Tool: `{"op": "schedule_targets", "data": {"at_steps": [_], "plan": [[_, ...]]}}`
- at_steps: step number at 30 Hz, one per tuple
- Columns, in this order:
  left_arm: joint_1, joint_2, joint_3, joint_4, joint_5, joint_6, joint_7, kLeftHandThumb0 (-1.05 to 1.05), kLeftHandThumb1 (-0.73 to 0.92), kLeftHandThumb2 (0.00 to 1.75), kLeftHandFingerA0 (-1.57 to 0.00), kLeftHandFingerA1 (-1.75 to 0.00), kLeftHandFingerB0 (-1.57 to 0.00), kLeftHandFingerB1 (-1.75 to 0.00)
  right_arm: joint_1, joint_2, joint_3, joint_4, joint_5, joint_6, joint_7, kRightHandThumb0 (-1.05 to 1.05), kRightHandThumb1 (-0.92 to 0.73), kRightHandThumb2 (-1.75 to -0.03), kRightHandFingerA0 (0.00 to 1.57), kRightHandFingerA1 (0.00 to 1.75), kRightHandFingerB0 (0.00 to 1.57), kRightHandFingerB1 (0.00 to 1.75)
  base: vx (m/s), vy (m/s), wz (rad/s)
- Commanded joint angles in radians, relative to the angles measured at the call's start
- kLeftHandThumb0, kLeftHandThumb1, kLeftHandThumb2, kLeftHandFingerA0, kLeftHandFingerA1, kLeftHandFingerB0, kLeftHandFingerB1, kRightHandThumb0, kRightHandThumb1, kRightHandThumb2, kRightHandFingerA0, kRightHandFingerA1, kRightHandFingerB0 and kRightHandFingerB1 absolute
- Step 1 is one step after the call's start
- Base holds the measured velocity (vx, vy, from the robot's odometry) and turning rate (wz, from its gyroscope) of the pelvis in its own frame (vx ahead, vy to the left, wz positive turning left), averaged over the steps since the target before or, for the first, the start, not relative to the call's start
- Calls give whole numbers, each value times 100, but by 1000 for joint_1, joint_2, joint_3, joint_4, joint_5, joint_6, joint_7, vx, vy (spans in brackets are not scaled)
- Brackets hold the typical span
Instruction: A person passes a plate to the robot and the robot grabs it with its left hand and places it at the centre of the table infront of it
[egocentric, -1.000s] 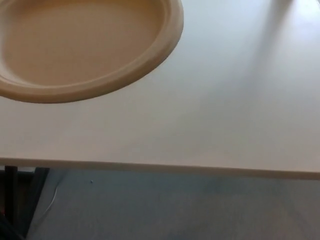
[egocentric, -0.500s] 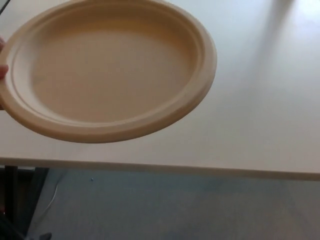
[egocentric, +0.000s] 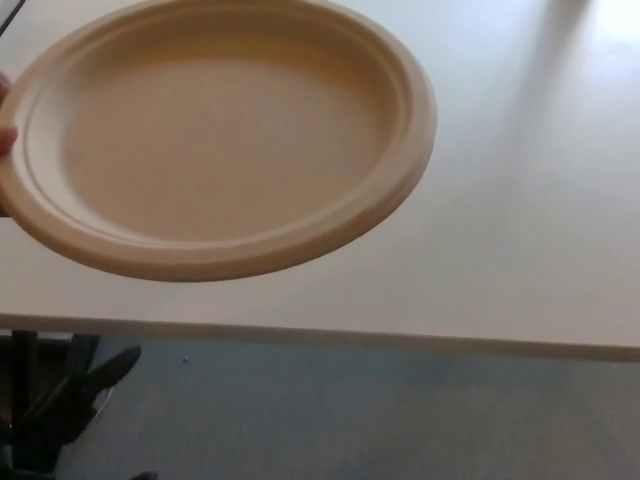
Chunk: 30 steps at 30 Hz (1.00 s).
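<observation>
- Plate (egocentric: 215, 135): tan, round, raised rim, held in the air above the near-left part of the white table (egocentric: 520, 230). It is tilted slightly, its bowl facing up toward my head camera.
- Why held so: a person's fingertips (egocentric: 6, 120) pinch the far-left rim at the picture's edge. My judgement is that the plate is being offered on my left side, rim free on the near and right sides, so my left hand can take it there.
- Table under and beyond the plate is bare; the centre spot where the plate should go is open, to the right of the plate.
- My left hand (egocentric: 85, 390): only a dark shape low at the left, below the table edge, over the grey floor (egocentric: 400, 420). Too dim to tell whether my fingers are spread or pressed together; they hold nothing that I can see.
- My right hand: not in view.
- Step in hand, as I judge it: handover not yet done; the grasp is the next move, and it calls for bringing my left hand up to the free rim.
</observation>
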Motion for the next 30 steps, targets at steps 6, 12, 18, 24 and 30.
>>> {"op": "schedule_targets", "data": {"at_steps": [6,12,18,24,30], "plan": [[14,-87,352,-652,-159,-420,108,-85,92,81,-19,-44,-28,-37,35,-21,9,30,-13,-11,11,-77,-79,-63,26,54,22,42,0,0,0],[-52,-172,373,-732,-95,-354,123,-73,92,78,-21,-46,-21,-35,11,-21,9,31,-14,-10,11,-78,-79,-64,27,56,22,44,0,0,0],[-187,-125,371,-644,-119,-410,107,-79,90,67,-39,-58,-35,-36,6,-27,11,30,-14,-24,15,-80,-82,-64,28,56,24,44,0,0,0],[-453,-142,538,-546,-44,-583,154,-42,65,104,-46,-76,-50,-64,1,-26,-10,28,11,-27,41,-74,-80,-64,27,57,25,46,0,0,0],[-356,-135,394,-605,-125,-452,100,-62,72,61,-45,-78,-45,-64,-15,-31,-5,28,-3,-25,37,-75,-80,-64,28,57,25,46,0,0,0]]}}
